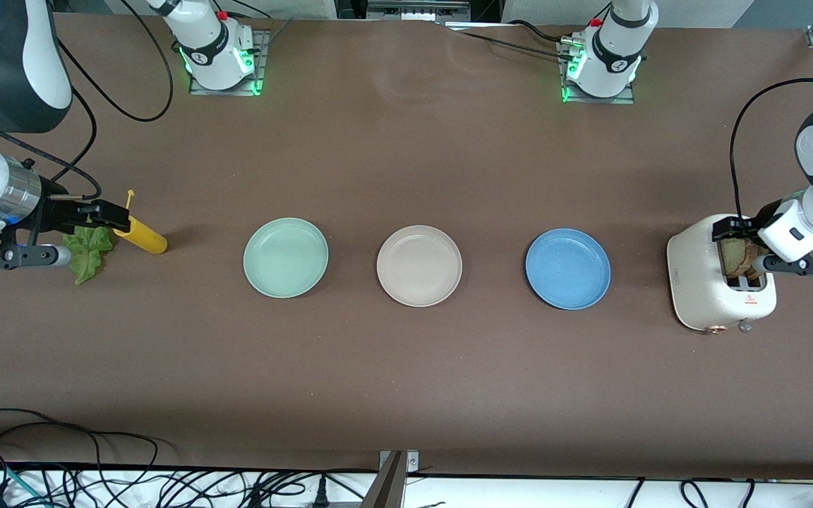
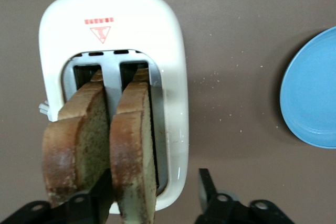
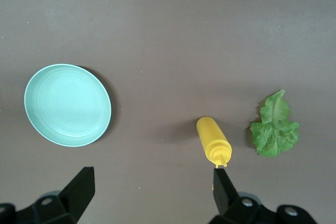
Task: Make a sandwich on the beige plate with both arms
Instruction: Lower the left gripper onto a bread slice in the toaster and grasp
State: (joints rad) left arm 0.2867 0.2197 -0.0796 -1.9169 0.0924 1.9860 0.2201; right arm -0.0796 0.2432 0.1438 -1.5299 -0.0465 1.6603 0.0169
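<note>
The beige plate (image 1: 418, 266) lies empty at the table's middle. Two brown-crusted bread slices (image 1: 735, 255) stand in a cream toaster (image 1: 696, 282) at the left arm's end. My left gripper (image 1: 735, 236) is over the toaster, open. In the left wrist view one of its fingers (image 2: 100, 192) is between the two slices (image 2: 73, 140) and the other is outside the toaster wall, so the jaws straddle one slice (image 2: 134, 145). A green lettuce leaf (image 1: 89, 250) lies at the right arm's end. My right gripper (image 1: 106, 217) hangs open and empty over the table beside it (image 3: 274, 129).
A mint-green plate (image 1: 285, 257) and a blue plate (image 1: 567, 268) flank the beige one, both empty. A yellow squeeze bottle (image 1: 142, 236) lies beside the lettuce. Cables run along the table edge nearest the front camera.
</note>
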